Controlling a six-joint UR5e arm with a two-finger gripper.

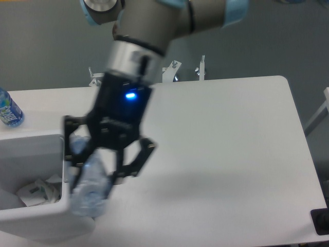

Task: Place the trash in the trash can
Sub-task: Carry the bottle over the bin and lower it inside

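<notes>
My gripper point(96, 177) is shut on the clear crushed plastic bottle point(90, 185), which hangs in the air over the right wall of the white trash can point(31, 224). The bottle's bluish cap end point(76, 145) points up and left, its base down over the bin's rim. Inside the trash can lies the crumpled white paper cup point(38, 190), partly hidden by the bin wall. The bin's grey latch is covered by the gripper and bottle.
A small bottle with a bright blue label point(8, 110) stands at the table's far left edge, behind the bin. The robot base and metal brackets point(172, 69) sit at the back of the white table point(221, 154).
</notes>
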